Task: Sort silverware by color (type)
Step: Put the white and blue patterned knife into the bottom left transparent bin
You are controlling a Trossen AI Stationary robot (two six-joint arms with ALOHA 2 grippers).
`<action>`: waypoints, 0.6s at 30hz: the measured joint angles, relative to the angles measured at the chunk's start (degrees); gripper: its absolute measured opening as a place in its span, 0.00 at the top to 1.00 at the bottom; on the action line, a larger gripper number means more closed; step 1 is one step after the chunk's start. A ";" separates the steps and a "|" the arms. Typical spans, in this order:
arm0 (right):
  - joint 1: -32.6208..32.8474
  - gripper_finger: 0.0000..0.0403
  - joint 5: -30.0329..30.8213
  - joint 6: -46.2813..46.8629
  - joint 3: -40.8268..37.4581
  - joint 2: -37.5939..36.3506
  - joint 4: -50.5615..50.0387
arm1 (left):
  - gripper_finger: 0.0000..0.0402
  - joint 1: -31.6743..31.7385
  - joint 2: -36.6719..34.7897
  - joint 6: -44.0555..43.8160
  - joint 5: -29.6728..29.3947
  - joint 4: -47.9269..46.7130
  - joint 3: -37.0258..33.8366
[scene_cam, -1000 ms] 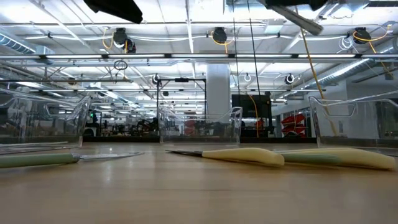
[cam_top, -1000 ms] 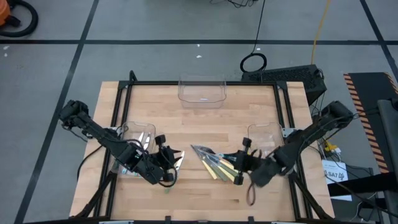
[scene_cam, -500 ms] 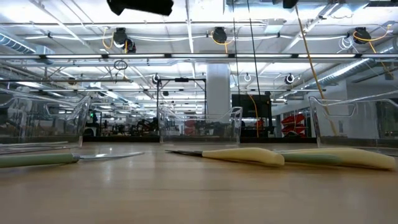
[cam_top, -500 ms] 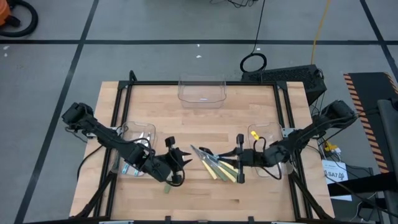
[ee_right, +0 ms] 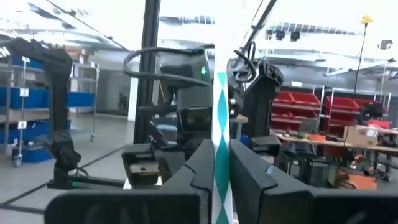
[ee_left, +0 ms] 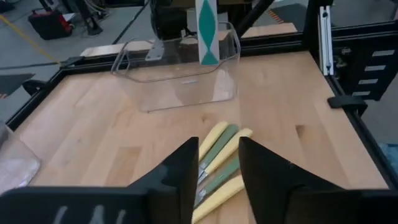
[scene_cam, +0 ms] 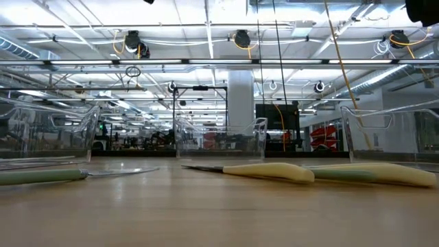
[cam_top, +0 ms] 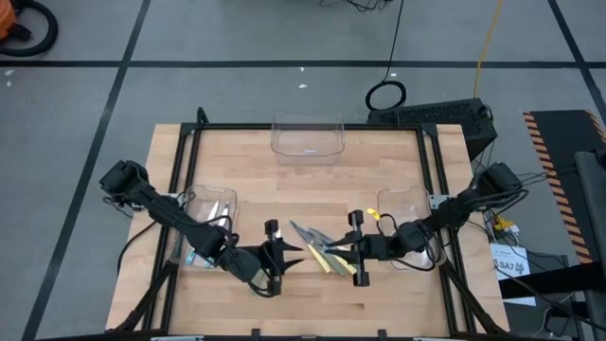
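Left gripper (cam_top: 280,254) open beside silverware (cam_top: 327,254), bin (cam_top: 308,135) beyond

The left claw (cam_top: 276,254) has moved above the worktop (cam_top: 312,185) toward the pile of silverware (cam_top: 325,254), and now hovers just beside the pile's pointed tips with its fingers spread. The right claw (cam_top: 356,248) has swung up from beside the pile's handle ends, closed on a thin teal-and-white utensil (ee_right: 220,143), and now hangs over those handles.
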 joint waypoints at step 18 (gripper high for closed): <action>-0.70 0.94 -1.32 -1.29 0.58 6.68 11.16 | 0.35 0.70 3.16 5.57 -0.46 13.99 -0.02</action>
